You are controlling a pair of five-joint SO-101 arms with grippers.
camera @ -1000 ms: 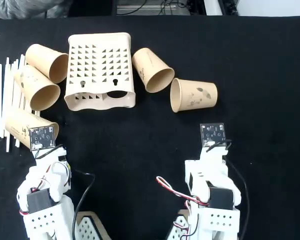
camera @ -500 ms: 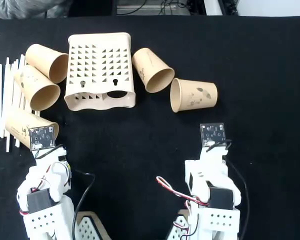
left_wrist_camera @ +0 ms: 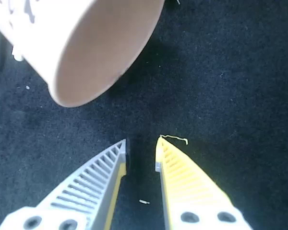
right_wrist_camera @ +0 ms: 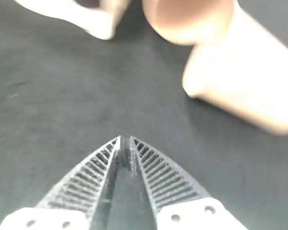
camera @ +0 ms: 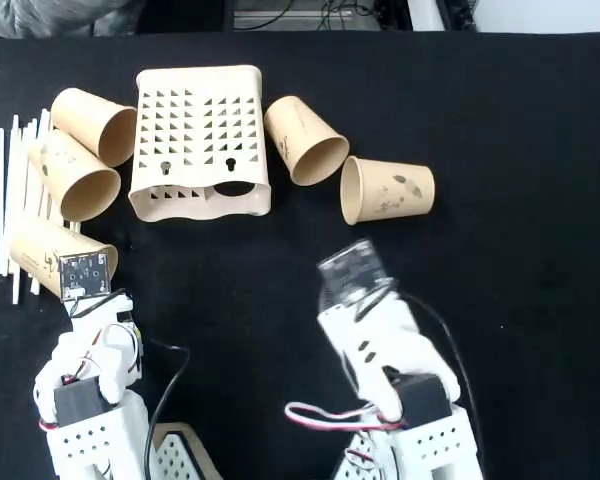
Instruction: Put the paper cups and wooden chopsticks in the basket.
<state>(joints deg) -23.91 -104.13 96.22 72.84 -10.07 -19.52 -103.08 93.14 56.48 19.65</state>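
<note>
Black cloth [camera: 540, 120] covers the table. Over it the left gripper [left_wrist_camera: 140, 141] hangs empty, jaws slightly parted, with a tipped paper cup [left_wrist_camera: 96, 43] just ahead and the wooden chopsticks [camera: 10, 190] beyond that. The right gripper [right_wrist_camera: 125, 140] is closed tip to tip on nothing. Two cups [right_wrist_camera: 249, 91] lie ahead of it, near the basket [camera: 200, 140].

The paper cups [camera: 387, 190] are tan, the chopsticks [camera: 1, 190] pale, the basket [camera: 199, 120] cream with a grid of holes, the table [camera: 520, 150] black.
</note>
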